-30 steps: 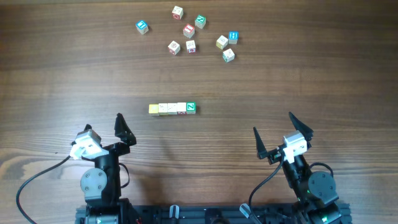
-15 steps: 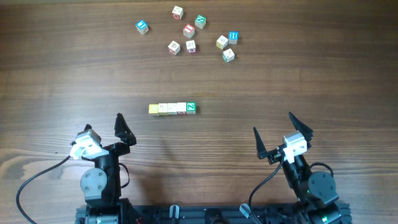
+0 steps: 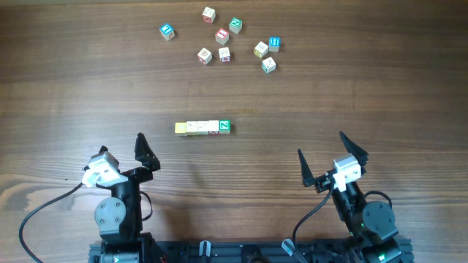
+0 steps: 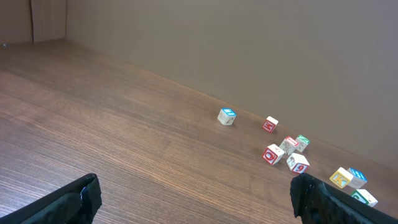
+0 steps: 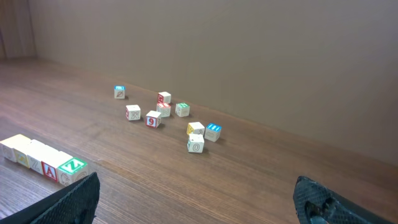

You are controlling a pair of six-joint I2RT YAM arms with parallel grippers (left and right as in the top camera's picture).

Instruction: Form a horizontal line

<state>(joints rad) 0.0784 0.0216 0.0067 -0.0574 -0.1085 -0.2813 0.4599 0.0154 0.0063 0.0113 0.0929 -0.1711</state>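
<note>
The horizontal line lies at the table's middle: a straight row of five touching cubes, yellowish at the left, three pale ones, green-faced at the right. Its right end shows in the right wrist view. My left gripper is open and empty near the front edge, left of the row; its wrist view shows loose cubes in the distance, none held between the fingers. My right gripper is open and empty near the front edge, right of the row, also in its wrist view.
Several loose cubes lie scattered at the far side, among them a blue-faced cube, another blue-faced cube and a red-faced cube. The same cluster shows in the left wrist view and the right wrist view.
</note>
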